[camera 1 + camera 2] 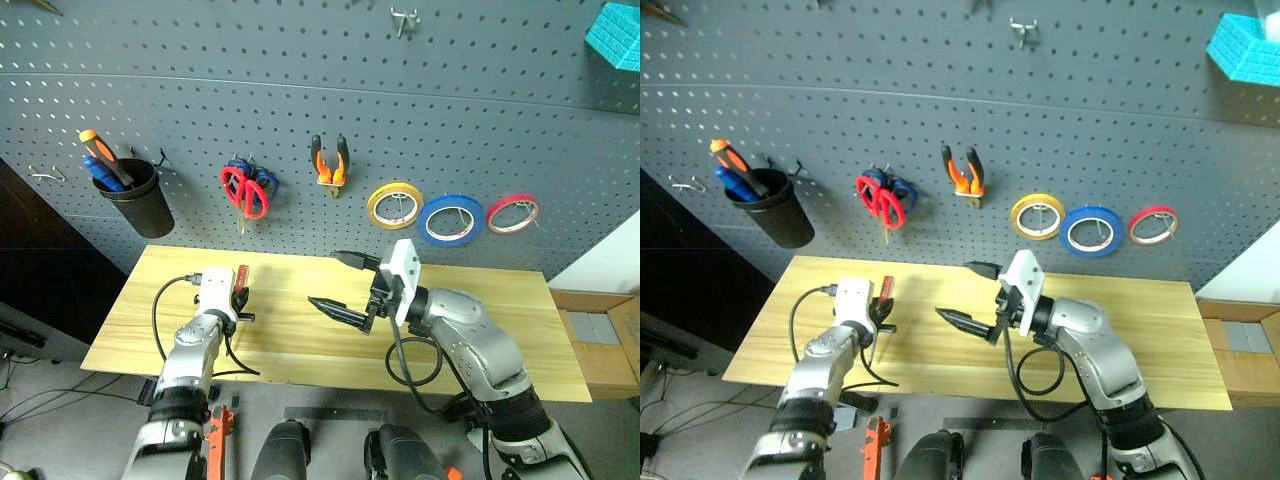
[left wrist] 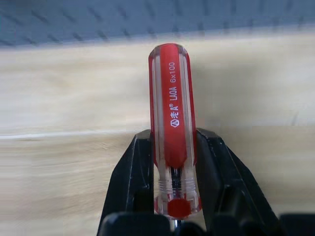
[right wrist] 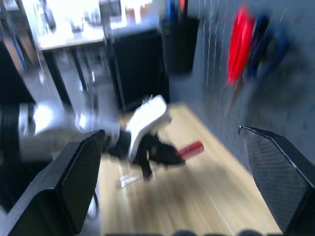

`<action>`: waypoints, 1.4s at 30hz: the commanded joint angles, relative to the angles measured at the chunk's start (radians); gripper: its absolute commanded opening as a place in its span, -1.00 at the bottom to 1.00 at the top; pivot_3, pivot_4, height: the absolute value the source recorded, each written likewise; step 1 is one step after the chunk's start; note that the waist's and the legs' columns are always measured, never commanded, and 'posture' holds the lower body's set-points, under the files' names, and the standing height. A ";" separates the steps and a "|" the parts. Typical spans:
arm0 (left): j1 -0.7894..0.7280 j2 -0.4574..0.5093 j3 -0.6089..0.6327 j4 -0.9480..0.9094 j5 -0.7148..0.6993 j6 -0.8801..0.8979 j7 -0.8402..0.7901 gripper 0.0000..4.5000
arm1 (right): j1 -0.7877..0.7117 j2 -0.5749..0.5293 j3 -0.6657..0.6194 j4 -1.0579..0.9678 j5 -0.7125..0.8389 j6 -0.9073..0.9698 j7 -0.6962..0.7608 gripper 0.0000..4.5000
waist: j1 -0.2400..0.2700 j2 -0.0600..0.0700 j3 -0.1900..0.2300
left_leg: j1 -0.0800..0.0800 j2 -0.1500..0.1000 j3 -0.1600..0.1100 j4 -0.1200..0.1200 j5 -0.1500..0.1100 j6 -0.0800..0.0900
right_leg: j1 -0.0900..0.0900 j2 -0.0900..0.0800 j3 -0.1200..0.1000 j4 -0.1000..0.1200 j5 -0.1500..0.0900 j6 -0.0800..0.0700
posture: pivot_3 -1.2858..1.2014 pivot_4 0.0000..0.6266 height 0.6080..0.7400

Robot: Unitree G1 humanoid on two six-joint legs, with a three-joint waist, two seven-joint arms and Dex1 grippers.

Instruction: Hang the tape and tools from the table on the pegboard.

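Pretty much on the home stretch: the red scissors (image 1: pixel 245 192), small pliers (image 1: pixel 329 162) and blue tape (image 1: pixel 450 219) are already hanging on the pegboard (image 1: pixel 300 90). My left gripper (image 1: pixel 240 297) is clamped on the screwdriver (image 2: pixel 173 128) just above the table (image 1: pixel 480 330) on its left side. My right gripper (image 1: pixel 343 283) sits wide apart and empty mid-table, so that screwdriver is the only thing left to hang.

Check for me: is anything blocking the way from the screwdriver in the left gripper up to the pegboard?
Nothing visible does. The left gripper holds the screwdriver over bare table, and the pegboard rises right behind. The right gripper hangs open off to the side.
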 commanded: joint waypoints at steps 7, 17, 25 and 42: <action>0.205 -0.144 0.078 -0.603 0.119 0.001 0.310 -0.63 | -0.057 0.105 -0.066 -0.040 0.125 -0.007 -0.096 1.00 | 0.021 -0.002 -0.062 | 0.003 0.000 0.000 0.001 0.000 0.000 | 0.002 0.001 0.000 0.001 0.000 0.000 | 0.16 -0.99 1.00; -0.329 0.090 0.157 -0.184 0.110 -0.268 0.315 -0.63 | -0.173 0.193 -0.079 0.076 0.110 -0.084 -0.154 1.00 | 0.056 -0.007 -0.096 | 0.006 -0.001 0.004 0.000 0.007 0.002 | 0.004 0.003 0.001 0.001 0.005 0.001 | 0.16 -1.00 1.00; -0.607 0.176 0.143 0.260 0.089 -0.486 0.273 -0.63 | -0.217 0.211 -0.081 0.133 0.089 -0.136 -0.184 1.00 | 0.055 -0.009 -0.098 | 0.001 0.000 0.002 0.000 0.007 0.001 | 0.000 0.003 0.001 0.001 0.006 0.001 | 0.13 -1.00 1.00; -0.844 0.268 0.113 0.755 0.076 -0.683 0.199 -0.63 | -0.169 0.197 -0.068 0.133 0.057 -0.159 -0.196 1.00 | 0.048 -0.010 -0.099 | 0.001 0.000 0.003 0.000 0.007 0.001 | 0.000 0.002 0.001 0.002 0.006 0.001 | 0.12 -1.00 1.00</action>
